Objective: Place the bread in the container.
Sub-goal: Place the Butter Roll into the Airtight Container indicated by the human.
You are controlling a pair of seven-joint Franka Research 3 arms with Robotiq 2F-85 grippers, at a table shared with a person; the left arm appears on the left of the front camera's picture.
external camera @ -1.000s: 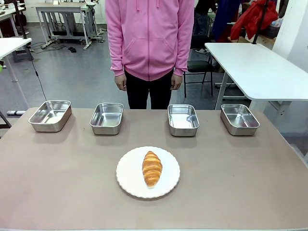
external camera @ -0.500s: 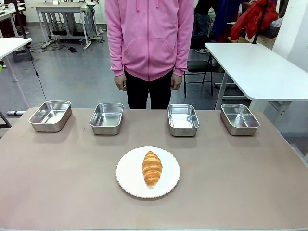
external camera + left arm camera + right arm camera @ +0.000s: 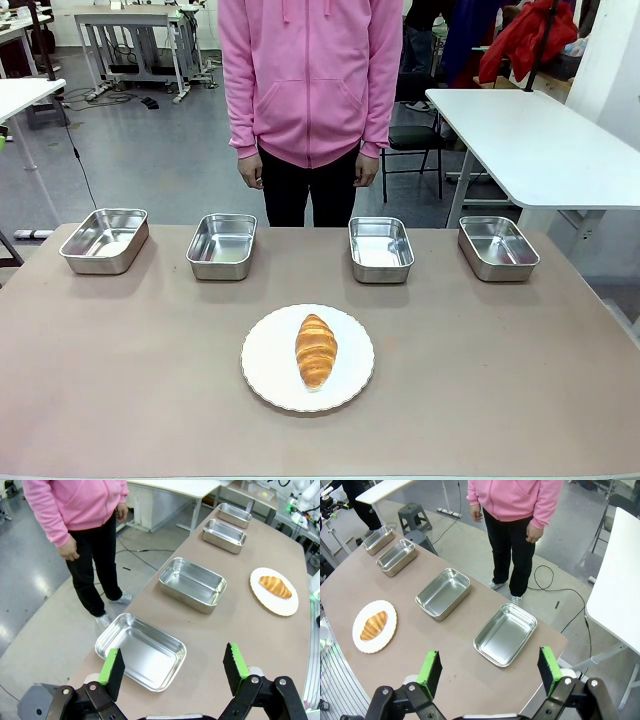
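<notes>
The left gripper (image 3: 172, 652) hangs with its green-padded jaws spread wide and nothing between them, high over the table (image 3: 500, 380) and well off to the left of the plate (image 3: 265, 365). The right gripper (image 3: 488, 654) is just as wide and holds nothing, well off to the plate's right. The bread (image 3: 316, 350) lies in the middle of that white scallop-edged plate, one tapered end towards the robot, the other towards the far side. Beyond the plate stand four shiny steel containers in a row, all bare inside: one far to its left (image 3: 103, 262), one just left of it (image 3: 220, 270), one just right (image 3: 381, 274), one far to its right (image 3: 497, 272). They stand well apart from the plate and from each other. Farther still, straight across from the plate, a person (image 3: 310, 80) in a pink hooded top stands with hands (image 3: 250, 172) hanging at the sides.
</notes>
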